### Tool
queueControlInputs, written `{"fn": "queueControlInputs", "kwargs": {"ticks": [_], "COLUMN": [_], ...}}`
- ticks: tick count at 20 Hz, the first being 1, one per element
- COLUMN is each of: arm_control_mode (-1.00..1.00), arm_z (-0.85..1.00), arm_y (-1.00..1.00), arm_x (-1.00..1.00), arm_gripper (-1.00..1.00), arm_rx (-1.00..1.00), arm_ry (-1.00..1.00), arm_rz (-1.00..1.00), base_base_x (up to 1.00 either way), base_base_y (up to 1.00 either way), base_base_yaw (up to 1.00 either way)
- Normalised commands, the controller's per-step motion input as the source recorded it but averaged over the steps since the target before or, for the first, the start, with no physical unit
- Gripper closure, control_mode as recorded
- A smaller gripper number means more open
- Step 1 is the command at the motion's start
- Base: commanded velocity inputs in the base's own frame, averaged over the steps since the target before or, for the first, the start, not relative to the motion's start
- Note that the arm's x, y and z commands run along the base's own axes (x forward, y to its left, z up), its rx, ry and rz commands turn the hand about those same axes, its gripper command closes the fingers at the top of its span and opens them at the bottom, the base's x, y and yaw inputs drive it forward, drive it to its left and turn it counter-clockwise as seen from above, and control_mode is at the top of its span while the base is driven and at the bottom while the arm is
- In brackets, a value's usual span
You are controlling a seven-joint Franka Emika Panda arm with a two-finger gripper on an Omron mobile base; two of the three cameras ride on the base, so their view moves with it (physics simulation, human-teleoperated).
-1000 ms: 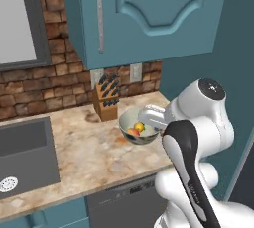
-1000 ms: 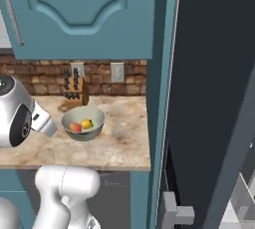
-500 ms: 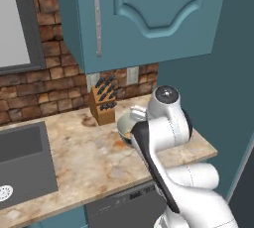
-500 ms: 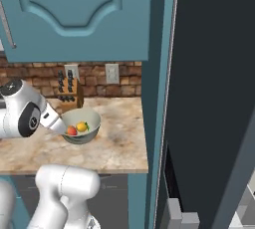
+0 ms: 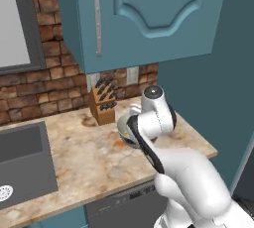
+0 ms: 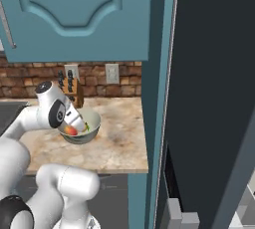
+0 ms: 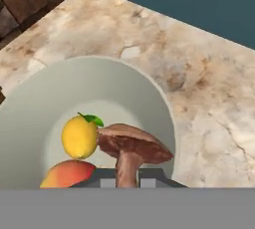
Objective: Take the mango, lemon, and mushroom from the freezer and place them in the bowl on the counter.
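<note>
You have the freezer at 3 o'clock in the right base view, dark and tall. The bench carries the bowl. In the hand view the mango sits at 7 o'clock inside it and the lemon at 9. The mushroom hangs over the bowl, stem between your fingers, so they seem to grip it. It looks light and fragile; hold the stem gently. The left base view adds a knife block.

No readable text or labels, seemingly anywhere
</note>
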Motion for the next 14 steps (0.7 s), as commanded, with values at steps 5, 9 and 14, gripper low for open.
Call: {"fn": "queueControlInputs", "kwargs": {"ticks": [5, 9, 14], "arm_control_mode": [-1.00, -1.00, -1.00], "arm_z": [-0.31, -0.31, -0.77], "arm_y": [0.02, 0.00, 0.00], "arm_x": [0.86, 0.50, 0.36], "arm_gripper": [1.00, 1.00, 1.00], "arm_rx": [-0.03, 0.00, -0.01], "arm_ry": [0.04, 0.01, 0.08], "arm_rz": [-0.05, 0.00, 0.00], "base_base_x": [0.00, 0.00, 0.00], "base_base_y": [0.00, 0.00, 0.00], "base_base_yaw": [0.00, 0.00, 0.00]}}
